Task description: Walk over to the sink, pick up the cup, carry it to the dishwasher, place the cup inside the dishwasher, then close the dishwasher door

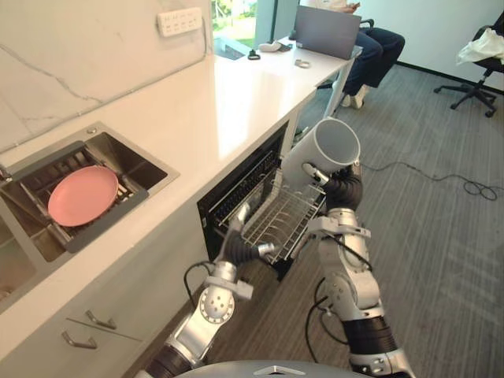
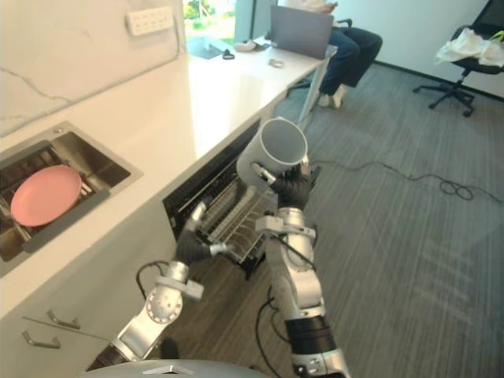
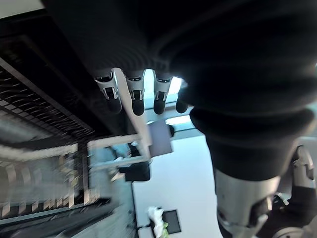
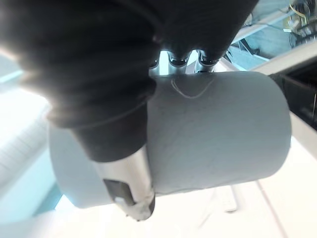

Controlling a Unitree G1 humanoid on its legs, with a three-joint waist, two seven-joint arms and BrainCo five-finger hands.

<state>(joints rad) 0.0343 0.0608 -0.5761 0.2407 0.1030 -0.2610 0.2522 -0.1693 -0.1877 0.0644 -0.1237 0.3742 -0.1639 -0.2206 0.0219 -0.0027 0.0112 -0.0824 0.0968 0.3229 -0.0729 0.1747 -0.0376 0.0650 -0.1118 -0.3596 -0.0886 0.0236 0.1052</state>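
A light grey cup (image 1: 327, 150) hangs tilted in the air, mouth turned toward me, with my right hand (image 1: 340, 187) shut on its lower side. In the right wrist view the cup (image 4: 218, 134) lies across the palm with the fingers (image 4: 190, 58) curled over it. It hovers above the wire rack (image 1: 287, 216), which is pulled out of the open dishwasher (image 1: 236, 189) under the counter. My left hand (image 1: 240, 240) is low at the rack's near left corner, its fingers (image 3: 133, 91) straight and holding nothing.
The white counter (image 1: 205, 110) runs along the left, with a steel sink (image 1: 130, 161) holding a pink plate (image 1: 83, 194). A person (image 1: 370, 47) sits with a laptop (image 1: 327, 31) at the counter's far end. An office chair (image 1: 480, 67) stands on grey carpet, where a cable (image 1: 472, 187) lies.
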